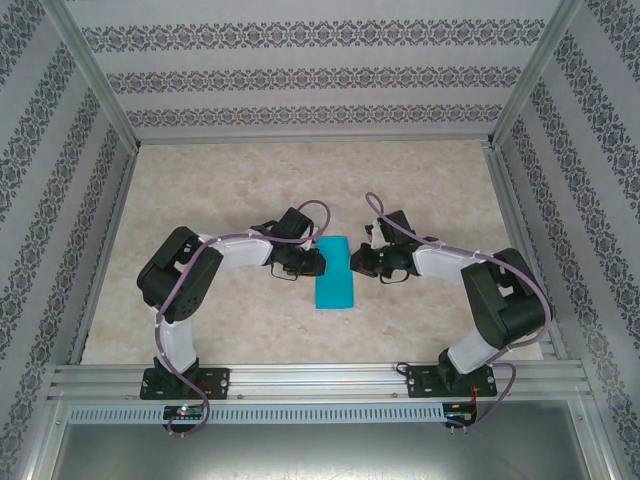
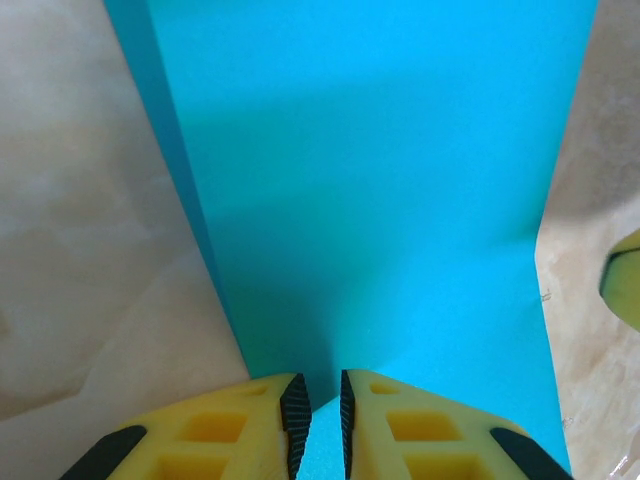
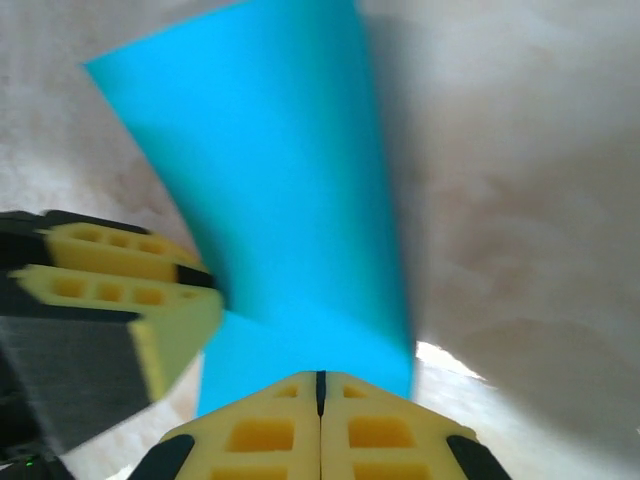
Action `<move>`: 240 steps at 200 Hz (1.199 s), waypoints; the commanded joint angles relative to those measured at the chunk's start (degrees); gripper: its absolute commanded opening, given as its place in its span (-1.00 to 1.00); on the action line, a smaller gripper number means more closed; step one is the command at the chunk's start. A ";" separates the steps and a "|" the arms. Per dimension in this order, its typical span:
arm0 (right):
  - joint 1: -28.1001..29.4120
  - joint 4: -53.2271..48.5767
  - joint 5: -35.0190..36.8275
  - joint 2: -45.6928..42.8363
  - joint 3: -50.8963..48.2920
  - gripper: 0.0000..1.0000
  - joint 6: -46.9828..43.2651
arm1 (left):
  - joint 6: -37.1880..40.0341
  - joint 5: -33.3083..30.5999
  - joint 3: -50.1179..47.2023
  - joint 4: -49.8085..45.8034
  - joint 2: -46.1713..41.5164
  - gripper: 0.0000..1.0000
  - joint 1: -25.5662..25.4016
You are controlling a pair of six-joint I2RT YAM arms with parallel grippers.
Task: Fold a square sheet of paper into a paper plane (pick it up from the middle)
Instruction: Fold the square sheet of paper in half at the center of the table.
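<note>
The paper [image 1: 335,272] lies as a narrow oblong mid-bench [image 1: 230,190], an arm at each long edge, I judge to steady it for the next crease. My left jaws stand a slit apart on one edge, teal showing in the gap. My right jaws are together at the opposite edge.

The left arm [image 1: 185,290] rises from its base at 7 o'clock in the overhead view, elbow folded out toward 9 o'clock and forearm reaching in toward 3 o'clock. The right arm [image 1: 500,300] mirrors it from 5 o'clock. The two hands face each other, close but apart. The left hand [image 1: 308,263] has its fingers [image 2: 250,430] a narrow slit apart, while the right hand [image 1: 362,262] has its fingers [image 3: 380,430] pressed together.
</note>
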 commanded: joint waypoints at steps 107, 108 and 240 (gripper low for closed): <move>-1.76 2.10 1.93 12.15 5.31 -0.91 -2.56 | 2.39 -8.76 -4.48 -5.99 6.92 -0.51 -1.29; -1.81 2.10 1.96 12.08 5.24 -0.91 -2.54 | 2.41 -8.78 -4.47 -5.99 6.92 -0.51 -1.29; -0.49 6.32 1.91 3.32 3.05 -0.95 2.20 | 2.42 -8.39 -4.68 -5.74 6.90 -0.51 -1.34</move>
